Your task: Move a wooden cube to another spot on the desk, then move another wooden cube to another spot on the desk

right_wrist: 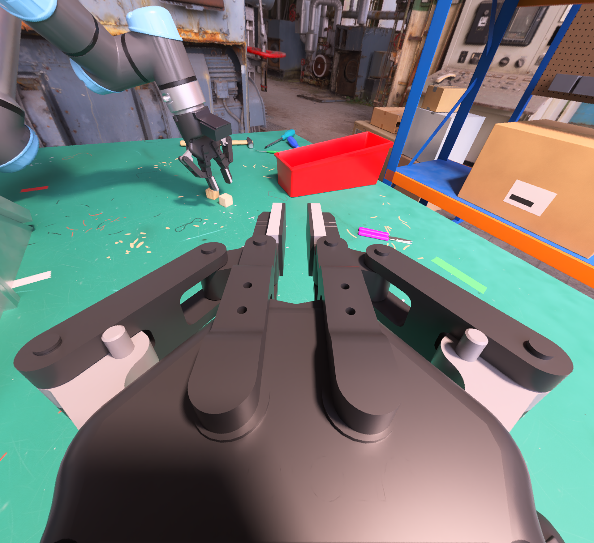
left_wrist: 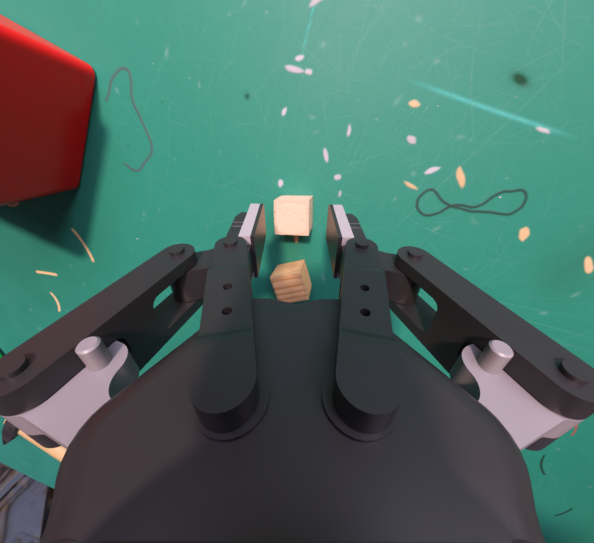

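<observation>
1. Spread wide, the left gripper [left_wrist: 296,222] hangs above the green desk [left_wrist: 418,45], holding nothing.
2. Between its fingertips lies the pale wooden cube [left_wrist: 292,215], untouched.
3. Nearer the palm sits the striped wooden cube [left_wrist: 291,281].
4. Right gripper [right_wrist: 296,219] stands narrowly parted, empty, well apart from both.
</observation>
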